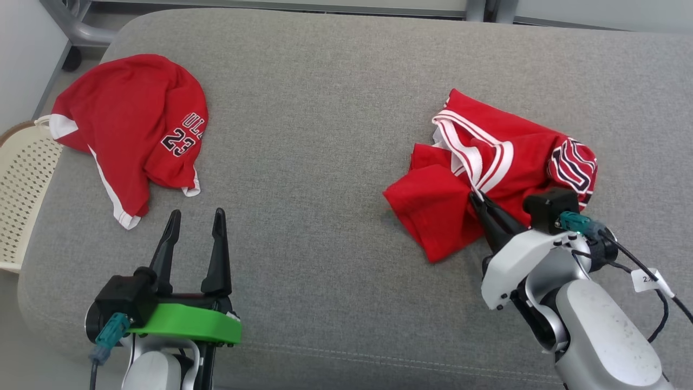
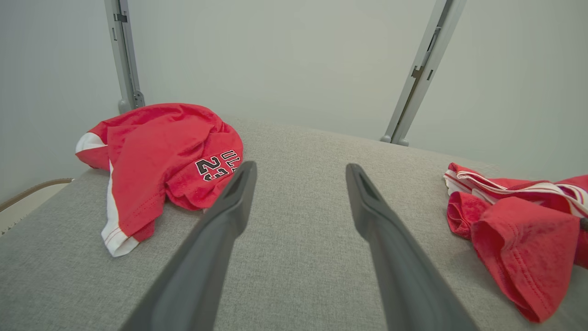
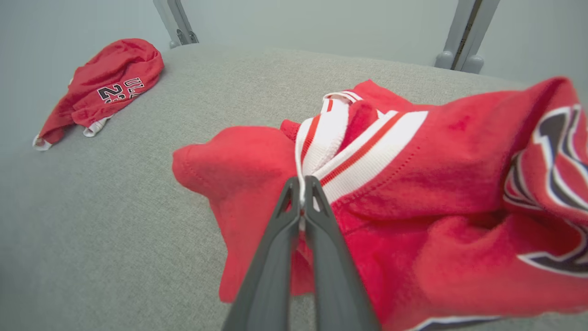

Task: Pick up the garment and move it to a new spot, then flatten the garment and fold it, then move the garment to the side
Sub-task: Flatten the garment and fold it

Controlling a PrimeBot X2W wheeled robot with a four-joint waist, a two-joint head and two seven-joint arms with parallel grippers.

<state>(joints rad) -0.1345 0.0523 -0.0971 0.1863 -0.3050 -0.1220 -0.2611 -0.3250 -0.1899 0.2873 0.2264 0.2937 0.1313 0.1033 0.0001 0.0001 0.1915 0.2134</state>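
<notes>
A crumpled red garment (image 1: 487, 173) with white and red striped trim lies on the right of the grey cushion (image 1: 325, 135). My right gripper (image 1: 476, 196) is shut on its striped edge; in the right wrist view the fingers (image 3: 281, 239) pinch the white band of the garment (image 3: 413, 184). My left gripper (image 1: 195, 219) stands open over bare cushion at the lower left, holding nothing. The left wrist view has the gripper (image 2: 301, 170) with its fingers spread wide and the garment (image 2: 514, 220) at the right edge.
A second red garment (image 1: 135, 124) marked 23 lies crumpled at the cushion's far left, also in the wrist views (image 2: 156, 156) (image 3: 101, 87). A cream perforated basket (image 1: 21, 189) stands beside the cushion's left edge. Grey metal posts (image 2: 413, 73) rise behind.
</notes>
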